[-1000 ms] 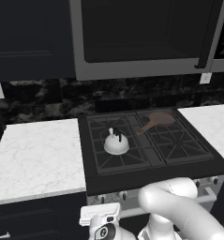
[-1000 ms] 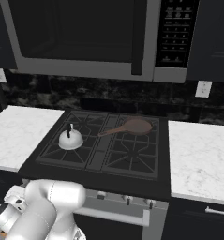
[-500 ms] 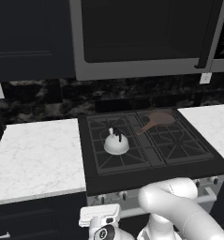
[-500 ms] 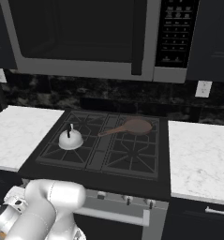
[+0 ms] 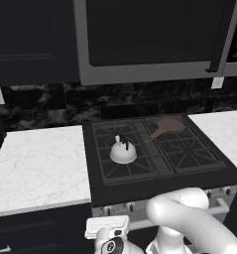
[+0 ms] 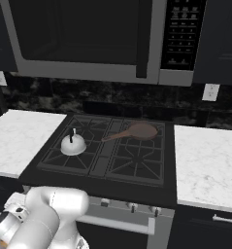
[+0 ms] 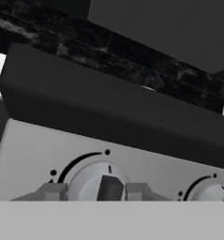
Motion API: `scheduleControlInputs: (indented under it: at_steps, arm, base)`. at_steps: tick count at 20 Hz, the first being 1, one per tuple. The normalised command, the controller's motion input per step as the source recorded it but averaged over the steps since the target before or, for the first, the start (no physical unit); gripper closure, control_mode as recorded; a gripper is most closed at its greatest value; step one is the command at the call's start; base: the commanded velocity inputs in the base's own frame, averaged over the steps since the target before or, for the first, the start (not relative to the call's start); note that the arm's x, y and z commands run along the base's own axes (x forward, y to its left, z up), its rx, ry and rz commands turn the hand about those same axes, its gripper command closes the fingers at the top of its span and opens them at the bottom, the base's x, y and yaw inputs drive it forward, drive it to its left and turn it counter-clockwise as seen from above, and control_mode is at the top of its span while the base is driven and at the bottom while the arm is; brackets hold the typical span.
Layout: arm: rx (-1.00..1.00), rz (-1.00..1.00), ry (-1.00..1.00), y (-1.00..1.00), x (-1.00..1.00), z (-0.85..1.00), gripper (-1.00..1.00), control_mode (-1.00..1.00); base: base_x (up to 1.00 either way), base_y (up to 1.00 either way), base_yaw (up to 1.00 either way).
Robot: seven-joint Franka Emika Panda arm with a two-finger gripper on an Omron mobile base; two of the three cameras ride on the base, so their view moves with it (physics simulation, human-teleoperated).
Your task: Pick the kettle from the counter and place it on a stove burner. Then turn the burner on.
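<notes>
Kettle (image 5: pixel 123 152) as the landmark: the small silvery dome with a black handle sits upright on the front-left stove burner (image 5: pixel 126 162), so the placing half of the task looks done. To the kettle's left lies the counter (image 5: pixel 38 163), a white marble slab, bare beside the stove. Below and in front of the kettle, at the stove's front panel, the gripper (image 7: pixel 93 192) is level with a round knob (image 7: pixel 108 183). In the hand view its two grey fingertips (image 7: pixel 51 191) stand apart on either side of the knob's dark central grip, not visibly pressing it. To the kettle's right, a brown frying pan (image 5: pixel 165 126) rests on the back burner, its handle pointing toward the kettle. A second knob (image 7: pixel 215 190) shows further right on the panel. One risk, as I judge it, is closing off-centre so the fingers slip around the grip without turning it. Another is that this knob feeds a different burner than the kettle's, leaving the kettle cold.
</notes>
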Motion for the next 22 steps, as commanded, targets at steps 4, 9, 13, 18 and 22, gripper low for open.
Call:
scheduleControlInputs:
  at_steps: [4,9,13,18,22]
  arm:
    - [-0.13,0.00,0.15,0.00,0.14,0.03,1.00,-1.00]
    - [-0.24,0.01,0.15,0.02,0.28,0.01,1.00,-1.00]
    - [-0.32,0.06,0.16,0.18,0.34,0.01,1.00,-1.00]
    - [-0.32,0.07,0.24,0.31,0.39,0.14,1.00,-1.00]
    - [-0.34,0.08,0.30,0.48,0.46,0.32,1.00,-1.00]
  base:
    - [0.00,0.00,0.00]
    - [0.00,0.00,0.00]
    - [0.00,0.00,0.00]
    - [0.00,0.00,0.00]
    - [0.00,0.00,0.00]
